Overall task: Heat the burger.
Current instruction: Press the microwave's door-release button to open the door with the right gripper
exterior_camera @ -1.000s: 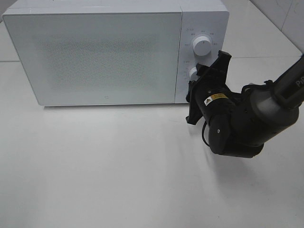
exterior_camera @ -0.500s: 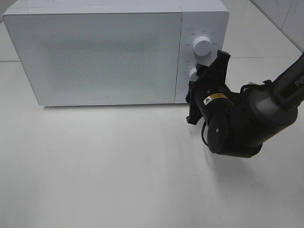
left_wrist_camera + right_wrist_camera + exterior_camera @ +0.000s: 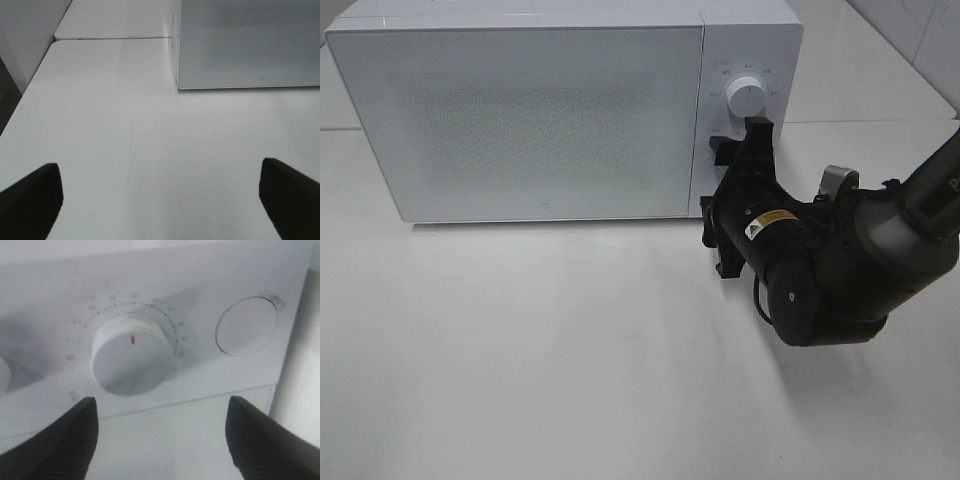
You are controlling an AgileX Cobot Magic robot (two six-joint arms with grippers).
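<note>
The burger is out of view. The white microwave [image 3: 520, 120] stands at the back of the table with its frosted door shut. My right gripper [image 3: 732, 165] is at the control panel, below the upper dial [image 3: 747, 97]. In the right wrist view the lower dial [image 3: 131, 360] with a red mark faces my right gripper [image 3: 160, 437], whose fingers [image 3: 55, 435] stand wide apart and off the dial. A round button [image 3: 246, 326] sits beside that dial. My left gripper [image 3: 160, 197] is open over bare table near the microwave's [image 3: 250, 45] left corner.
The white table [image 3: 520, 350] stretches in front of the microwave. A seam between two tabletops [image 3: 110, 38] runs behind its left side. The right arm's dark body [image 3: 840, 270] hangs over the table's right part.
My right gripper has spread its fingers off the lower dial, turned, and shifted slightly left and down at the panel. The left gripper has not moved.
</note>
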